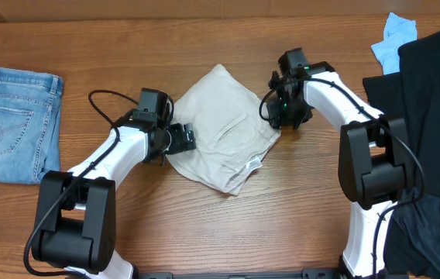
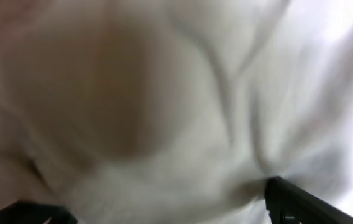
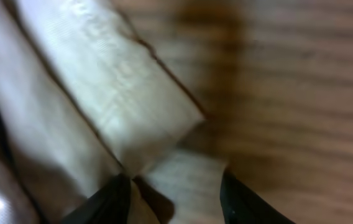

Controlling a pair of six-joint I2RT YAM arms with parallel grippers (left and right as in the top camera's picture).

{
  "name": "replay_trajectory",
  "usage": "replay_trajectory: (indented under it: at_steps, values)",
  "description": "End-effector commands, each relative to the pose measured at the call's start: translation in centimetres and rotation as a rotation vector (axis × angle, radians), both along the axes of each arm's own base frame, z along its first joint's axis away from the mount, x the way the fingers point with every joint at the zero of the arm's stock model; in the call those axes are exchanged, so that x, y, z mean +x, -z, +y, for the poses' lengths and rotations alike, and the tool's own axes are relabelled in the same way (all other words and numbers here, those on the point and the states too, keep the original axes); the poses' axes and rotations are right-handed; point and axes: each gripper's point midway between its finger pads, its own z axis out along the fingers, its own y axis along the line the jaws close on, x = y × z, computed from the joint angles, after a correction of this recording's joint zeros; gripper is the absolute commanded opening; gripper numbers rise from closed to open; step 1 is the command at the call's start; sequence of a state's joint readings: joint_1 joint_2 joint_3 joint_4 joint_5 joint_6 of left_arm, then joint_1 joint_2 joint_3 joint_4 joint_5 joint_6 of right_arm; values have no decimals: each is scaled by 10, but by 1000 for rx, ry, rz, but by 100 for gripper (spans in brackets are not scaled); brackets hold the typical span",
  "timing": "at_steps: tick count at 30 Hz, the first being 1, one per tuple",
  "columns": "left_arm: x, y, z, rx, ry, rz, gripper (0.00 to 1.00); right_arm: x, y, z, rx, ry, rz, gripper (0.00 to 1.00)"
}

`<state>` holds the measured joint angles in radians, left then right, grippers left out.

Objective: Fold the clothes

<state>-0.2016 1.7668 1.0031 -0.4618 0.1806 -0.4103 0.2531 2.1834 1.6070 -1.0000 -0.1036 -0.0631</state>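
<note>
Pale beige khaki cotton shorts [image 1: 224,136] lay mid wooden tabletop [image 1: 228,232], one corner pinched in our right fingers [image 3: 111,202]; our left fingers [image 2: 301,205] were wide open, gripping nothing. Uneven pulling could have undone the fold.

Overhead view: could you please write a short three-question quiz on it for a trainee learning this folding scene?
1. True or false: the blue jeans lie folded on the side of the left arm.
2. Which garment lies between the left gripper and the right gripper? A) the blue jeans B) the khaki shorts C) a red towel
3. Fill in: the garment heap beside the right arm is mostly ____ in colour.

Key: 1 true; 2 B; 3 black.
</note>
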Motion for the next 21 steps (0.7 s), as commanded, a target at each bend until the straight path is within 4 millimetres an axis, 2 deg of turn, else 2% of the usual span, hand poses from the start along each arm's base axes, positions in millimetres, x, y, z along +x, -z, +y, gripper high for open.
replay_trajectory:
  at_steps: [1, 4, 7, 8, 11, 13, 15, 21]
  values:
    - [38, -20, 17, 54, -21, -179, 95, -45, 25, 16, 9, -28, 175, 50]
    - [61, -39, 19, -33, -27, -264, 95, -62, 22, 22, 15, -44, 236, 50]
    - [66, -53, 20, -104, 0, -263, 99, -63, 22, 23, 14, -47, 240, 51]
    - [64, -54, 29, -100, -18, -240, 100, -63, 22, 23, 14, -47, 239, 51]
    - [51, -47, 56, -65, -74, -152, 100, -62, 22, 23, 14, -46, 236, 52]
    - [41, -41, 63, -63, -95, -101, 100, -61, 22, 24, 16, -47, 233, 52]
    - [35, -38, 64, -62, -97, -77, 100, -61, 22, 24, 16, -47, 232, 52]
    - [36, -24, 44, -110, -52, -81, 100, -61, 22, 24, 16, -47, 232, 52]
